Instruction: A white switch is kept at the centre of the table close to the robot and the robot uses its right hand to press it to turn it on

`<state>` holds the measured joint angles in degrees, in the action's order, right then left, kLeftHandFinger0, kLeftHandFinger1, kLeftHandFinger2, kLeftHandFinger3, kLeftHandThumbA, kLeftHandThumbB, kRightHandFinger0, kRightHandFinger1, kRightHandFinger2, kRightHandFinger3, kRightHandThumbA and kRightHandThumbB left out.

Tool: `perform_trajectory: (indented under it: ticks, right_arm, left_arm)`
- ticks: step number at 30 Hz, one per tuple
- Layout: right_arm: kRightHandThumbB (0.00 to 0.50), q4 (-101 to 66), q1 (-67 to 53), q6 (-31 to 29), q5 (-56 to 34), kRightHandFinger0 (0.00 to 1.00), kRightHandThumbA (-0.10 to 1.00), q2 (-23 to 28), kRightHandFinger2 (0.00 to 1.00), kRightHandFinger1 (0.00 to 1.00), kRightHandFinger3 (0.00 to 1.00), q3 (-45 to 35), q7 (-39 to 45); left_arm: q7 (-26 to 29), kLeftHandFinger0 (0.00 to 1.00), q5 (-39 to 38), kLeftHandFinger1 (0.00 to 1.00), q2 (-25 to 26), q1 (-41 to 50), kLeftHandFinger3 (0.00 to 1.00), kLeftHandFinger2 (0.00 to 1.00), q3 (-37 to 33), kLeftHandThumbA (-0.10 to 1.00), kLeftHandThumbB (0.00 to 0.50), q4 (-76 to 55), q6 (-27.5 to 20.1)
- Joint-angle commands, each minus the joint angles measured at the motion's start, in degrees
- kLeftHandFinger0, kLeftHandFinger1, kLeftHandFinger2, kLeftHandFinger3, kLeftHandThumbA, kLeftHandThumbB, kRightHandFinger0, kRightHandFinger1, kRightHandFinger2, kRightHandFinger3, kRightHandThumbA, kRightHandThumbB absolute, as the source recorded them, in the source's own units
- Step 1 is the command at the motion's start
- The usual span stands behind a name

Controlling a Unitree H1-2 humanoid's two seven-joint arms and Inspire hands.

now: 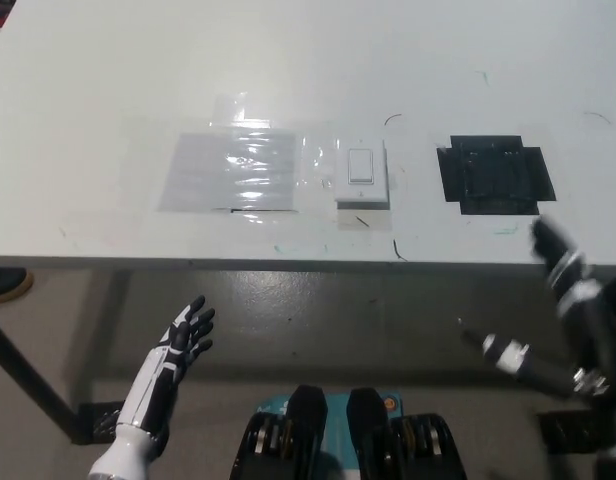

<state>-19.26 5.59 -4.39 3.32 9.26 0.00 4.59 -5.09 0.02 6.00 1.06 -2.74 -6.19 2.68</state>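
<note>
Here I see a white table [108, 90]; the switch [361, 173] lies lengthwise away from me, right of the clear tape [231, 168]. Right hand [573, 300] spread empty beyond the table's near edge; left hand [183, 340] likewise.

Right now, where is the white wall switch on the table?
In the head view, the white rectangular wall switch sits mid-table near the front edge, between a clear shiny plastic sheet on its left and a black tape square on its right.
</note>
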Motion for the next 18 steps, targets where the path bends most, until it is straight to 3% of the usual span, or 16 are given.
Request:
perform_trajectory:
  ticks: [1,4,6,11,14,18]
  right_arm:
    - [0.166,-12.62,15.58,19.08,4.59,1.00,1.00,9.06,1.00,1.00,1.00,-0.96,6.31]
    - [0.200,-11.92,28.84,27.64,6.42,1.00,1.00,14.40,1.00,1.00,1.00,1.62,10.52]
    - [0.266,-8.57,37.37,30.73,7.87,1.00,1.00,16.59,1.00,1.00,1.00,4.18,13.68]
    - [0.291,6.77,54.73,31.13,5.78,1.00,1.00,17.97,1.00,1.00,1.00,11.32,21.29]
    - [0.266,15.09,61.49,29.62,3.99,1.00,1.00,17.13,1.00,1.00,1.00,14.44,25.41]
    - [0.326,26.56,70.01,31.24,5.20,1.00,1.00,14.88,1.00,1.00,1.00,19.53,29.74]
  left_arm:
    - [-0.54,1.00,-0.45,1.00,-0.42,0.47,1.00,1.00,-0.38,1.00,0.060,-2.47,-1.70]
    - [-0.63,1.00,-0.56,1.00,-0.37,0.62,1.00,1.00,-0.34,1.00,0.053,-2.47,-1.35]
    - [-0.49,1.00,-0.37,1.00,-0.30,0.51,1.00,1.00,-0.24,1.00,0.045,-2.83,-0.73]
    - [-0.31,1.00,-0.59,1.00,-0.29,0.60,1.00,1.00,0.12,1.00,0.052,-2.32,-1.35]
    - [-0.57,1.00,-0.65,1.00,-0.10,0.87,1.00,1.00,0.00,1.00,0.053,-2.52,-1.13]
    - [-0.55,1.00,-0.43,1.00,0.00,0.65,1.00,1.00,-0.02,1.00,0.058,-2.28,-1.08]
